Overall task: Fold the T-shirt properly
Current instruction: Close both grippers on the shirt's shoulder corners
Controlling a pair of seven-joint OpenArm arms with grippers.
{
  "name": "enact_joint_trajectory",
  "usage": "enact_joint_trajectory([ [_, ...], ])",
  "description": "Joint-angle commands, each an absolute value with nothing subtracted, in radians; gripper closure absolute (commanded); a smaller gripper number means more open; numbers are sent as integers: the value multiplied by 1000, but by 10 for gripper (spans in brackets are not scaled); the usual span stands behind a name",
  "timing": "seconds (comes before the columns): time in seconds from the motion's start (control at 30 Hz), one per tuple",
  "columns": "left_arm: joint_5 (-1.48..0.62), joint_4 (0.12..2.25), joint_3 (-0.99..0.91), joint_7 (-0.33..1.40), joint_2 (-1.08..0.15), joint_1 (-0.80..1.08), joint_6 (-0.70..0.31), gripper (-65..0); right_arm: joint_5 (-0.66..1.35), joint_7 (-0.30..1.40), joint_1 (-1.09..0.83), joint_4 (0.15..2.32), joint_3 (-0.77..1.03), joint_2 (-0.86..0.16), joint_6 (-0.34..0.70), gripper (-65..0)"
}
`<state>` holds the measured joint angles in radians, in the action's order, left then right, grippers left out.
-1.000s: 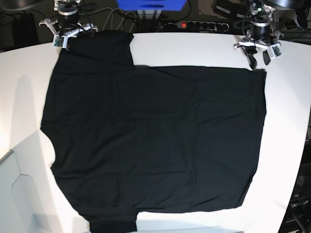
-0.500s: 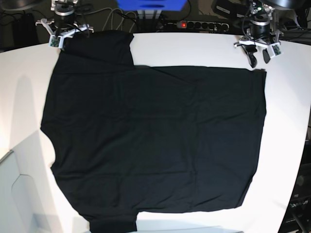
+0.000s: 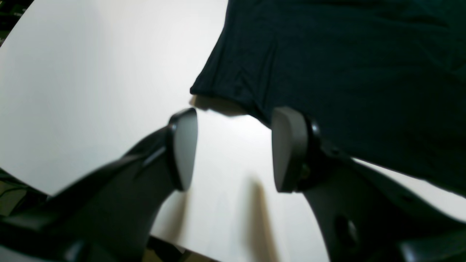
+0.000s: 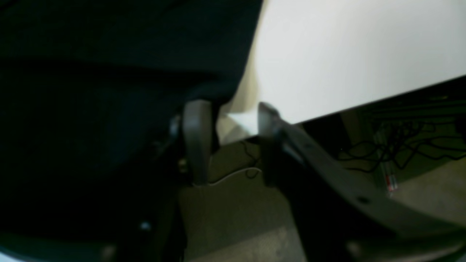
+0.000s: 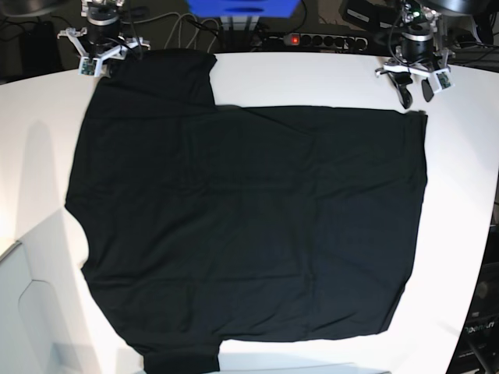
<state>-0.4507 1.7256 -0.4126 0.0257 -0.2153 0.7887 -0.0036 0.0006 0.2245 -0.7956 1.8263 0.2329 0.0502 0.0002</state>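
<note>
The black T-shirt (image 5: 242, 218) lies spread flat on the white table (image 5: 312, 78), plain face up; no print or tag shows. One sleeve (image 5: 164, 74) lies at the far left, another at the near edge (image 5: 181, 365). My left gripper (image 5: 415, 92) hovers open above bare table just behind the shirt's far right corner (image 3: 204, 87); in the left wrist view (image 3: 233, 149) its jaws stand wide apart and empty. My right gripper (image 5: 107, 64) is at the table's far left edge beside the sleeve; in the right wrist view (image 4: 229, 142) its jaws stand apart, empty, with black cloth (image 4: 109, 72) to the left.
A power strip (image 5: 320, 39) and cables lie behind the table's far edge. A blue box (image 5: 242, 8) stands at the back centre. The table's right edge curves near the shirt's hem (image 5: 417, 234). Floor and cables (image 4: 400, 145) show below the table edge.
My right gripper has drawn back toward the table's far left edge. My left gripper has stayed still near the shirt's far right corner. The shirt has not moved.
</note>
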Motion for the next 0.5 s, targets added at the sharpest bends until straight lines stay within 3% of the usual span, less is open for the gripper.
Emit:
enact_joint_trajectory([
  [0.0,-455,1739,-420,1,-222,799,-5,-317,-2,211,-808,1844,236,50,7,-266],
  [0.17,-455,1739,-420,1,-222,799,-5,-317,-1,211,-794,1844,232,58,7,-323],
  [0.47,-455,1739,-418,1,-222,797,-5,-317,-1,220,-769,1807,231,76,7,-331],
])
